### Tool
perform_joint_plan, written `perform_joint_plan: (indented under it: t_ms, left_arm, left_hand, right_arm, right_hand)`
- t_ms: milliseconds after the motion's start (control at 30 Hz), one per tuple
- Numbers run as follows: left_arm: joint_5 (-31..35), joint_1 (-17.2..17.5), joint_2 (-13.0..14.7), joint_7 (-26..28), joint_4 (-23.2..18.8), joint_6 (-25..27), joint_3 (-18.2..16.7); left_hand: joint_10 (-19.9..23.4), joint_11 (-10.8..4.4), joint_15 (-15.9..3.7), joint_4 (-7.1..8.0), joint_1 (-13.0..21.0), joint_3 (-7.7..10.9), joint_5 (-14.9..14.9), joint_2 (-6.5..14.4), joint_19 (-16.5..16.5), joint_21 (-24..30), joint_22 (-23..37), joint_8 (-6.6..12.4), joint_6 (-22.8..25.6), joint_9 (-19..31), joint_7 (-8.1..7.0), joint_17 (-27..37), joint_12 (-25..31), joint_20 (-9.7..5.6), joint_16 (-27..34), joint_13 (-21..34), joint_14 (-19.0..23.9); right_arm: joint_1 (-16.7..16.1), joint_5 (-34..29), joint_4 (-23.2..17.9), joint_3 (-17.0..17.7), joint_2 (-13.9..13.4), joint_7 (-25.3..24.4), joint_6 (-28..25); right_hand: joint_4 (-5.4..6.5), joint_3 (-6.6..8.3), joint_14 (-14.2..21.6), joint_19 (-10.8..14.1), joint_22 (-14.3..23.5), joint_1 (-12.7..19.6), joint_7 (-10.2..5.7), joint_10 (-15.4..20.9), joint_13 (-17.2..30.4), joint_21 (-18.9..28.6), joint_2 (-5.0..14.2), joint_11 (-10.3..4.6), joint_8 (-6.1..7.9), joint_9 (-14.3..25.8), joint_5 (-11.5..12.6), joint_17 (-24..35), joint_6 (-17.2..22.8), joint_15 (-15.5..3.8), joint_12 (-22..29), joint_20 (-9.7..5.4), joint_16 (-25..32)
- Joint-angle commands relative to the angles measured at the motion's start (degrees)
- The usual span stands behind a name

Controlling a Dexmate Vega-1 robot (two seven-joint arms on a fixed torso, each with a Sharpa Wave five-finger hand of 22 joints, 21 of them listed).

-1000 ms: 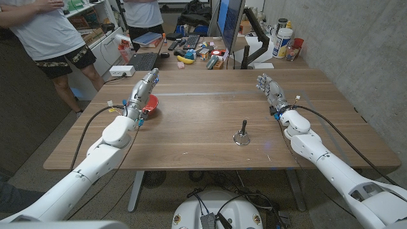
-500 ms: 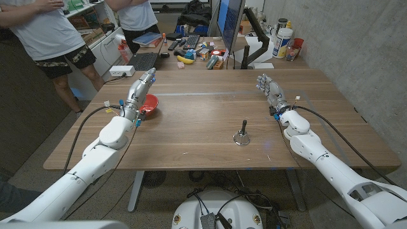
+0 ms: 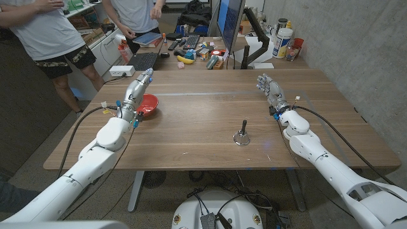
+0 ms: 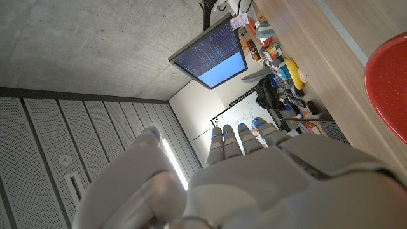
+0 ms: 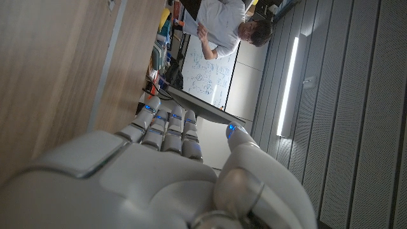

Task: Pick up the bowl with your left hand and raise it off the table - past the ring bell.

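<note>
A small red bowl (image 3: 148, 104) sits on the wooden table (image 3: 203, 137) at its left side. My left hand (image 3: 136, 91) stands just left of the bowl, fingers stretched out toward the far edge, holding nothing. In the left wrist view the bowl's red rim (image 4: 388, 84) shows beside the left hand (image 4: 254, 172). A ring bell (image 3: 241, 136) with a dark upright handle stands right of the table's middle. My right hand (image 3: 269, 88) hovers near the far right of the table, fingers apart and empty; its palm (image 5: 159, 172) shows in the right wrist view.
Behind the table a cluttered desk carries a keyboard (image 3: 144, 61), a monitor (image 3: 230, 22), a banana (image 3: 185, 60) and bottles (image 3: 283, 41). Two people (image 3: 51, 35) stand at the far left. A concrete wall runs along the right.
My left hand has shifted a little to the left, off the bowl's near-left rim. The bowl, the bell and my right hand stay put.
</note>
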Motion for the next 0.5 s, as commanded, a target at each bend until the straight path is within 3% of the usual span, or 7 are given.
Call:
perform_joint_plan:
  t_ms: [33,500]
  left_arm:
    - [1.2,1.8,0.6,1.2,-1.9,-0.1,-1.4]
    - [2.6,4.6,1.4,2.8,-4.7,1.3,-3.3]
  left_hand:
    - [0.3,0.07,-0.22,-0.52,0.6,0.06,0.2,0.1,0.0,0.0,0.3,0.24,0.6,0.2,0.02,0.3,0.4,-2.38,0.3,0.2,0.2]
    - [0.6,0.03,-0.20,-0.72,1.0,0.03,0.1,0.1,0.1,0.0,0.3,0.22,0.7,0.2,0.00,0.3,0.5,-2.35,0.3,0.2,0.4]
  right_arm:
    - [-0.2,0.3,0.3,0.3,0.2,0.2,0.8]
    - [-0.5,0.8,0.4,0.7,-0.2,0.7,1.1]
  right_hand:
    - [-0.37,0.29,0.3,0.6,0.1,0.1,-0.06,0.4,0.1,-0.2,0.38,-0.07,-0.01,0.3,0.2,0.2,0.5,0.16,-0.2,-0.54,-0.1]
    - [-0.38,0.32,0.3,0.7,0.1,0.0,-0.14,0.4,0.1,-0.5,0.42,0.00,-0.04,0.3,0.2,0.2,0.5,0.16,-0.3,-0.50,-0.1]
